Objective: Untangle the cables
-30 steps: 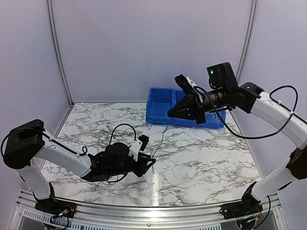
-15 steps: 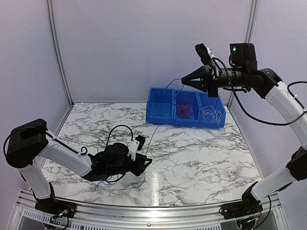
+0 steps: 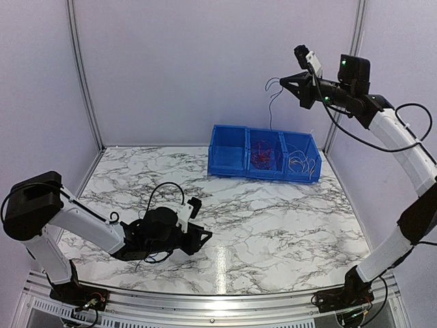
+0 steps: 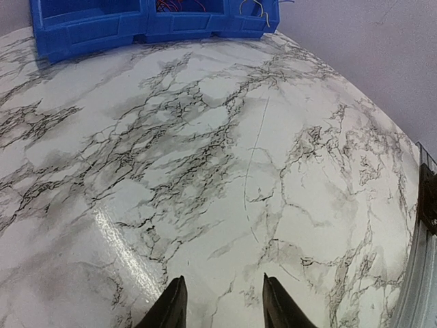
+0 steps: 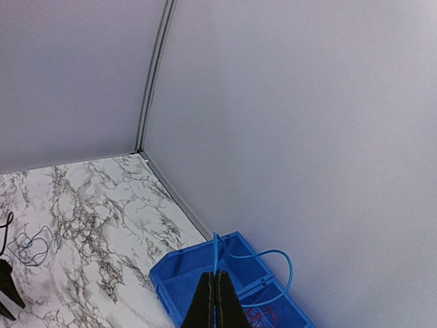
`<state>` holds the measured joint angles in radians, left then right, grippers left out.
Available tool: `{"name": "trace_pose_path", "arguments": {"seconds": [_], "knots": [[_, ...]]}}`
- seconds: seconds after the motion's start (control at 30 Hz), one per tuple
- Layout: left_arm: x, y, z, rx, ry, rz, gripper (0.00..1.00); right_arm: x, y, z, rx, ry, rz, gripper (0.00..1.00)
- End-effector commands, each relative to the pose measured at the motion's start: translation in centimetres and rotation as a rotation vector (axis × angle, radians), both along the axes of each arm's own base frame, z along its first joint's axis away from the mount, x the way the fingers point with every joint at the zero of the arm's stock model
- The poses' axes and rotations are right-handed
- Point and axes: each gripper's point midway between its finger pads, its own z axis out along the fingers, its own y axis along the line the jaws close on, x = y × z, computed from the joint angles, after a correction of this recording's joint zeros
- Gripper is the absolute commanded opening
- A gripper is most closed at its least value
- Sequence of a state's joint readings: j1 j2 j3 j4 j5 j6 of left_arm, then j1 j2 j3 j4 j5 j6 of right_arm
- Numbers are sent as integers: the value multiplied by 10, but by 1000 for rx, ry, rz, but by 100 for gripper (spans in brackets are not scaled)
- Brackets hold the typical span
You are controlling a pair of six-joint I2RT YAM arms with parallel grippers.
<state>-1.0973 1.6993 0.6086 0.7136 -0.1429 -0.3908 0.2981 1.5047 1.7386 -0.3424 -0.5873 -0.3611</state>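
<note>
A white surface (image 3: 293, 219) veined in grey and black is seen, with a streak of light reflected along it. A blue bin (image 3: 263, 172), divided into three compartments, is set on it at 1 o'clock, near the far edge. At 8 o'clock a small coil of thin blue cable (image 5: 27, 246) is laid on it. One thin blue strand (image 4: 248, 171) hangs from the right gripper, above the bin.

Glossy marble-pattern table (image 3: 287, 229); smooth blue plastic bin (image 3: 263, 173); matt walls (image 3: 198, 68)
</note>
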Motion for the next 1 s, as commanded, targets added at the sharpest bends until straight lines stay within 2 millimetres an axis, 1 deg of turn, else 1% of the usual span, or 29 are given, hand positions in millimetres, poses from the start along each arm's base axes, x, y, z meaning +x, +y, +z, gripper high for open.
{"name": "trace_pose_path", "arguments": {"seconds": [0.0,0.13,0.3,0.33,0.47,0.5,0.53,0.6,0.63,0.7,0.8,0.87,0.97], "knots": [[-8,2,15,-40,6,-9,41,38,-7,12,35,-50,-76,0],[-12,3,18,-52,8,-12,41,61,0,12,58,-49,-76,0],[-16,5,23,-65,7,-12,41,87,11,30,117,-58,-52,0],[-16,6,24,-66,6,-11,41,91,13,36,132,-67,-44,0],[-16,9,30,-78,-2,-8,41,119,22,46,192,-99,-38,0],[-17,10,31,-82,-3,-8,41,127,23,44,202,-101,-41,0],[-17,10,32,-84,-3,-8,41,141,27,33,204,-93,-47,0],[-17,11,35,-90,-4,-3,41,158,31,19,201,-101,-71,0],[-18,12,35,-91,-4,-3,41,167,35,9,192,-100,-81,0],[-18,14,37,-97,-5,0,41,185,40,-14,177,-85,-99,0],[-18,15,41,-104,-7,5,41,207,54,-58,145,-48,-114,0],[-18,16,44,-107,-9,8,41,216,65,-86,115,-20,-111,0],[-17,16,48,-111,-14,14,41,221,82,-125,79,36,-88,0]]}}
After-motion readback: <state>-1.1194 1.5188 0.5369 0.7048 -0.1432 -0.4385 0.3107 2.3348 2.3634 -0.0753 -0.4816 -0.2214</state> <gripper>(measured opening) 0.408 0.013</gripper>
